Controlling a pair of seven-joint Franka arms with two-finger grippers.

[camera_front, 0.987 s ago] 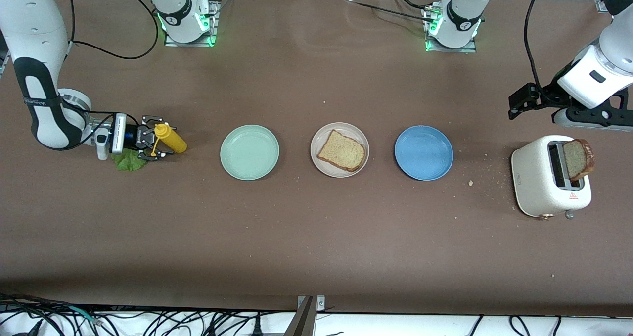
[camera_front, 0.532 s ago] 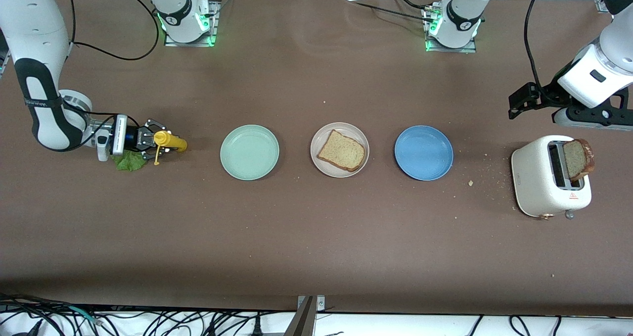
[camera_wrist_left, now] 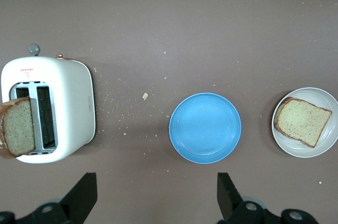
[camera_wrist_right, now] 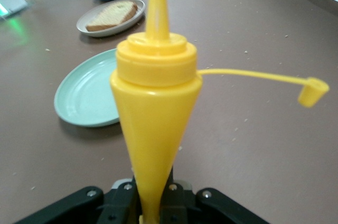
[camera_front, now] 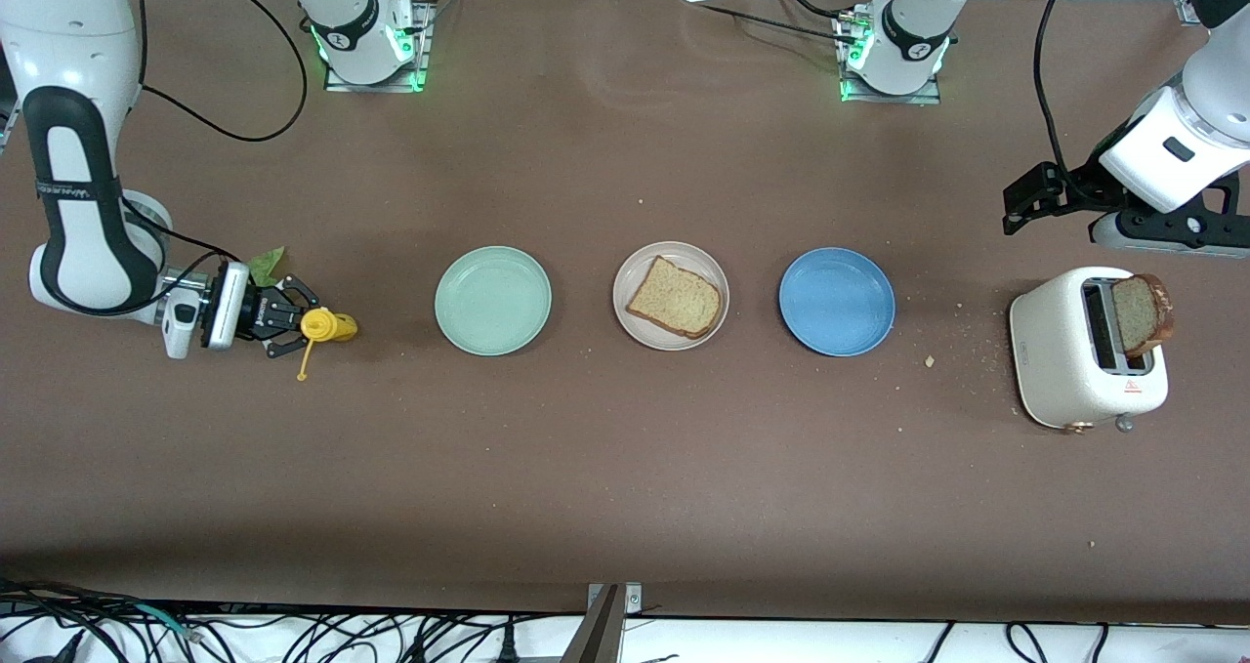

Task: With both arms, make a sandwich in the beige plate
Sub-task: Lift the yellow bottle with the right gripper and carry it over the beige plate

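The right hand [camera_front: 293, 323] is carrying the yellow sauce bottle [camera_front: 327, 326], clamped at its base, off the lettuce leaf [camera_front: 266, 263], now uncovered at its 11 o'clock. The left hand [camera_front: 1020, 204] is waiting wide open above the toaster [camera_front: 1064, 355]. The beige plate [camera_front: 671, 253] is holding one bread slice [camera_front: 674, 297] mid-bench, so saucing likely comes next.

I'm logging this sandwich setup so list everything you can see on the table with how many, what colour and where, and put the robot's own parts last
Round shallow beige plate: one, pale beige, mid-table between the other two plates.
Toasted bread slice on the plate: one, brown, darker crust.
Round mint green plate: one, toward the right arm's end.
Round blue plate: one, toward the left arm's end.
White two-slot toaster: one, at the left arm's end.
Bread slice in the toaster: one, brown, sticking up from a slot.
Crinkly lettuce leaf: one, green, beside the right gripper.
Yellow plastic squeeze bottle: one, cap dangling.
Right gripper: black, shut on the bottle.
Left gripper: black, open, above the table near the toaster.
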